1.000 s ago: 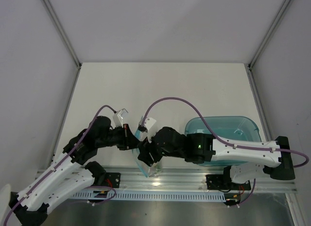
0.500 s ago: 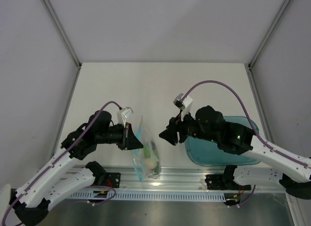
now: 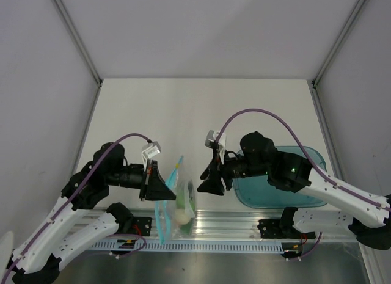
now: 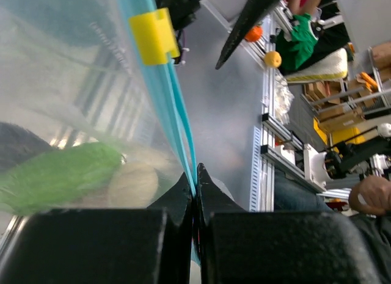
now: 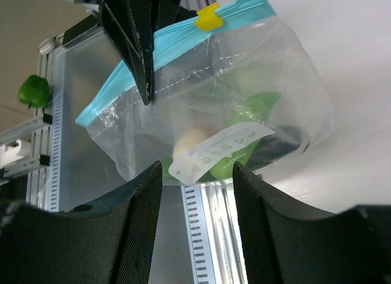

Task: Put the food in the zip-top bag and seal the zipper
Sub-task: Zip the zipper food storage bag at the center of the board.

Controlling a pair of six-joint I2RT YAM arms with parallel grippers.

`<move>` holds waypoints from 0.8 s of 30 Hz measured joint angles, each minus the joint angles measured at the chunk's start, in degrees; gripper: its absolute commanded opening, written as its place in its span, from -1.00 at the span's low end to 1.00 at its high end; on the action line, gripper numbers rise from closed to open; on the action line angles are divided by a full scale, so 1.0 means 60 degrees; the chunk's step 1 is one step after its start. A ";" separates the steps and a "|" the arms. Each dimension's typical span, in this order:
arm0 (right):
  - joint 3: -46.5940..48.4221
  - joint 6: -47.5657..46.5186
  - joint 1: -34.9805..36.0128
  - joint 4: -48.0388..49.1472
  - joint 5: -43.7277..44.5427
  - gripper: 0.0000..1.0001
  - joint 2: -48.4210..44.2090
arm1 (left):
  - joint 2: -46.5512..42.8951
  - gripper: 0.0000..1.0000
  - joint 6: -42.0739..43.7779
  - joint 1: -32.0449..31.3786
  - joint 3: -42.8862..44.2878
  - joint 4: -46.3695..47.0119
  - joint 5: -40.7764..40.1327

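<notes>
The zip-top bag hangs at the table's near edge between the arms, with food inside. My left gripper is shut on its light blue zipper, just below the yellow slider. Through the plastic the left wrist view shows the light green cucumber and the cream egg. The right wrist view shows the bag, the zipper, the egg, green food and a dark piece. My right gripper is open and empty, just right of the bag, apart from it.
The teal tray sits at the right under the right arm. The aluminium rail runs along the near edge below the bag. A small green thing shows beyond the rail in the right wrist view.
My right gripper has let go of the bag and drawn back to the right, now open. My left gripper has pulled the bag's zipper edge nearer and to the left.
</notes>
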 measured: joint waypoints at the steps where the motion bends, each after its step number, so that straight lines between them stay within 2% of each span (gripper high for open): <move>1: 0.0000 -0.0109 0.0000 0.0022 -0.0215 0.04 0.0000 | -0.0069 -0.99 0.0029 0.0000 0.0000 0.0018 0.0186; 10: 0.0310 -0.0969 -0.0007 0.0324 -0.1461 0.07 0.0098 | -0.0357 -0.99 0.0018 0.0000 0.0000 0.0397 0.1552; 19: 0.1661 -0.1778 -0.0474 0.0528 -0.2404 0.06 0.1636 | -0.0561 -0.99 -0.0062 0.0000 0.0000 0.0561 0.2131; 24: 0.2346 -0.2186 -0.0965 0.0419 -0.3435 0.09 0.2342 | -0.0627 -0.99 -0.0066 0.0000 0.0000 0.0565 0.2237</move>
